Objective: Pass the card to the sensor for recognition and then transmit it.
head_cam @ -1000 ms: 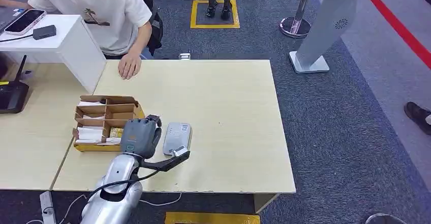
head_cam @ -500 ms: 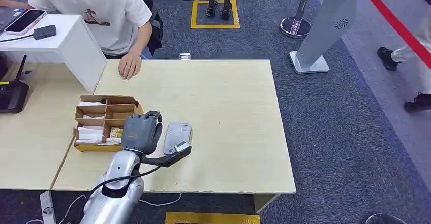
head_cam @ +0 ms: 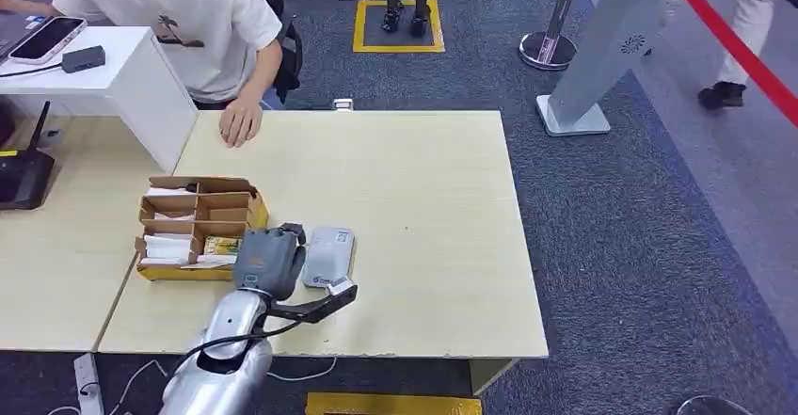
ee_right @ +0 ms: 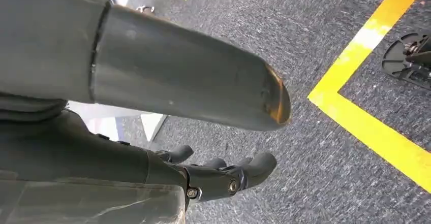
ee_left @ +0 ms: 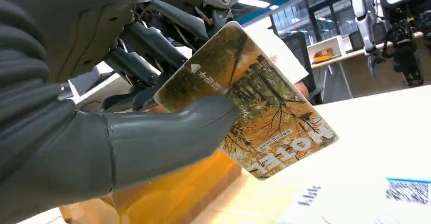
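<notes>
**Card Held at Sensor**

We see the left robot hand (head_cam: pixel 268 261) pinching the card (ee_left: pixel 254 102) beside the grey sensor (head_cam: pixel 328 256) on the wooden counter (head_cam: pixel 423 208). The right robot hand (ee_right: pixel 223 176) hangs empty over carpet, fingers apart. A cardboard organizer (head_cam: pixel 193 222) sits adjacent; a person's hand (head_cam: pixel 239 119) rests at the far edge.

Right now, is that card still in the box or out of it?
Out. The left hand pinches the card under its thumb, above the table, beside the cardboard box.

Hotel card (ee_left: pixel 264 107), orange forest print, tilted, pinched in left hand (head_cam: pixel 268 260); grey sensor (head_cam: pixel 328 255) flat on table beside hand.
</notes>
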Available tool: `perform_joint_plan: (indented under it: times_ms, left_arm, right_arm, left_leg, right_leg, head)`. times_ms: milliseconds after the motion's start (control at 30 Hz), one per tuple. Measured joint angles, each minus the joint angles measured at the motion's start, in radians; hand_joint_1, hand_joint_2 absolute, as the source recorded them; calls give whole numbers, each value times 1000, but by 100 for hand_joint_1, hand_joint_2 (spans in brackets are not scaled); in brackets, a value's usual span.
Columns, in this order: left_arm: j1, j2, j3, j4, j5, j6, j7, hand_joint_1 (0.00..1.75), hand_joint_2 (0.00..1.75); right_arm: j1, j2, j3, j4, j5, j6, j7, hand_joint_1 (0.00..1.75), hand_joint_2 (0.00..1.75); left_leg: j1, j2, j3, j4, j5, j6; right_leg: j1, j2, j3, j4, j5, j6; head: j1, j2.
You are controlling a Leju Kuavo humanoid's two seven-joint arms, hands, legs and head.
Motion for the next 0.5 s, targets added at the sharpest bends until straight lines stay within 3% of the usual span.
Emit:
perform_joint_plan:
  times_ms: [500]
  left_arm:
    - [0,-25,0,45,0,-3,-14,175,175]
  right_arm:
    - [0,0,0,0,0,0,-2,0,0]
  left_leg:
    - [0,0,0,0,0,0]
  right_leg:
    - [0,0,0,0,0,0]
  head:
    - [0,0]
